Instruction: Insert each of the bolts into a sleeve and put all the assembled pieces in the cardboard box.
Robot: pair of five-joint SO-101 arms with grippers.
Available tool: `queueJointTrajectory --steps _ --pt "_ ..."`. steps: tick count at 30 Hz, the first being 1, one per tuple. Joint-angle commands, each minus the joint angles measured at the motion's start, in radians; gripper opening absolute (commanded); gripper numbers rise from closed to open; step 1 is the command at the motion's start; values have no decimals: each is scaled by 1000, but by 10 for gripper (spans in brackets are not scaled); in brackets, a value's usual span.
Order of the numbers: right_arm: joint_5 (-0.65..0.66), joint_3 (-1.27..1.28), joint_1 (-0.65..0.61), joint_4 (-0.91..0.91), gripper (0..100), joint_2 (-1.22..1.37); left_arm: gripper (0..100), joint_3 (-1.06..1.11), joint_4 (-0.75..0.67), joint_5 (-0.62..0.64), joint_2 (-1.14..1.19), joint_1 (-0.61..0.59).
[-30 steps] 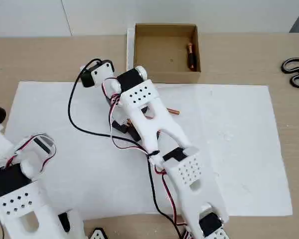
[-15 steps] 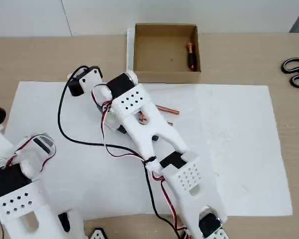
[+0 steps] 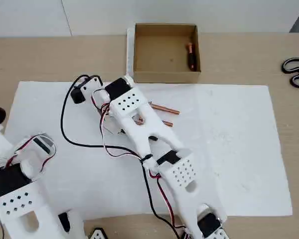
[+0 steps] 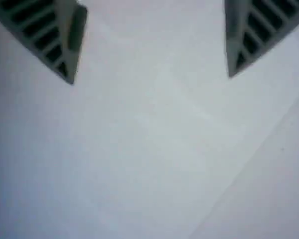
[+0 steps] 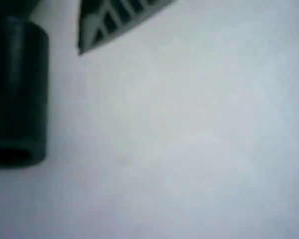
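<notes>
Down at the lower left of the high view, the left arm [image 3: 20,199] sits over a white paper sheet [image 3: 229,149]. Its wrist view shows the left gripper [image 4: 149,45] spread wide above bare paper, gripping nothing. From the bottom centre, the right arm [image 3: 154,130] lies stretched up and leftward across the sheet. In its wrist view, a black sleeve [image 5: 15,89] shows just beside the right gripper [image 5: 60,30]; I cannot tell whether the pincer grips it. Two copper bolts [image 3: 163,108] lie near each other on the paper, partly under that arm. Farther off, at top centre, the cardboard box [image 3: 164,77] stands on the table [image 3: 40,55] just past the sheet's upper edge. One assembled piece [image 3: 191,55] lies inside it, along its right wall. Scissors [image 3: 296,72] lie at the right edge.
</notes>
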Motion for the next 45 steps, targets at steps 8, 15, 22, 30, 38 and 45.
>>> queueJointTrajectory --steps 8,15,22,30,38,45 --pt "31 -9 -8 -53 143 44 189 -2 -21 -11 -11 0" --pt "31 -9 -8 -62 143 94 189 -2 -21 -11 -11 0" --pt "31 -9 -8 -62 139 102 189 -2 -21 -11 -11 0" --pt "31 -9 -7 -62 65 104 189 -2 -20 -11 -11 0" --pt "32 -63 -4 -33 7 64 189 -2 -18 -11 -11 0" --pt "25 -155 -2 21 4 -21 188 -2 -17 -55 -5 0"
